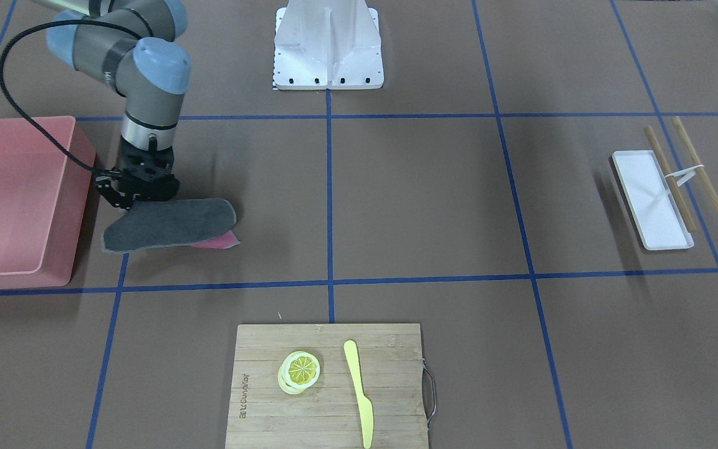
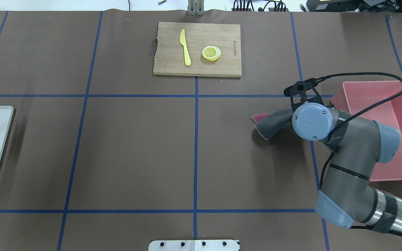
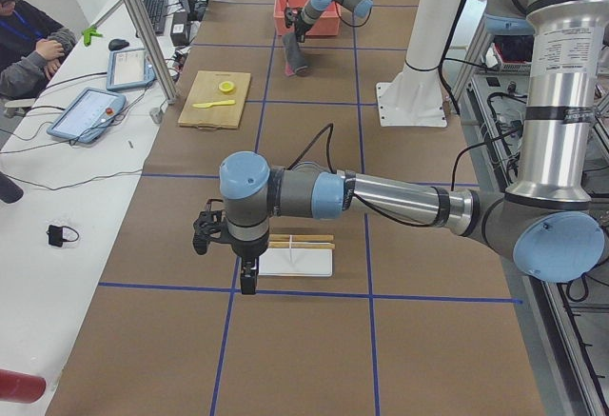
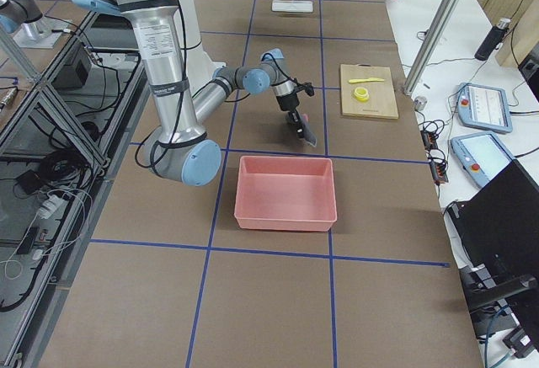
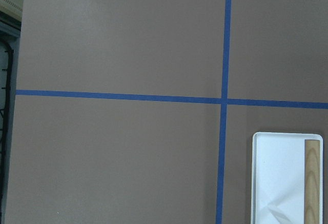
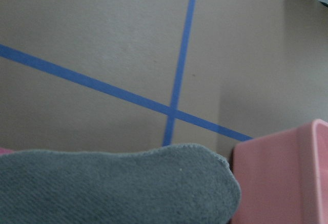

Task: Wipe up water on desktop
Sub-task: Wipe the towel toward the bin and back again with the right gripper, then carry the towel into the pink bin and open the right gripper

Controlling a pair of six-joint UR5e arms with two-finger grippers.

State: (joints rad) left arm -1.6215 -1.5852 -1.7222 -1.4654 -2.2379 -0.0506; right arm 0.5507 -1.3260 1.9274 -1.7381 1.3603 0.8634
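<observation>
The desktop [image 1: 421, 199] is a wide brown surface with a blue tape grid; I see no water on it. My right gripper [image 1: 138, 192] is shut on one end of a grey cloth [image 1: 169, 224] with a pink underside. The cloth hangs out flat just above the desktop, next to the pink bin. It also shows in the overhead view [image 2: 272, 123] and fills the bottom of the right wrist view [image 6: 113, 188]. My left gripper [image 3: 248, 281] shows only in the exterior left view, above the desktop near the white tray; I cannot tell whether it is open or shut.
A pink bin [image 1: 16, 199] stands right beside the right gripper. A bamboo cutting board [image 1: 272, 399] with lemon slices [image 1: 300, 371] and a yellow knife [image 1: 359, 393] lies at the far edge. A white tray [image 1: 652, 199] with chopsticks [image 1: 698, 168] lies on my left side.
</observation>
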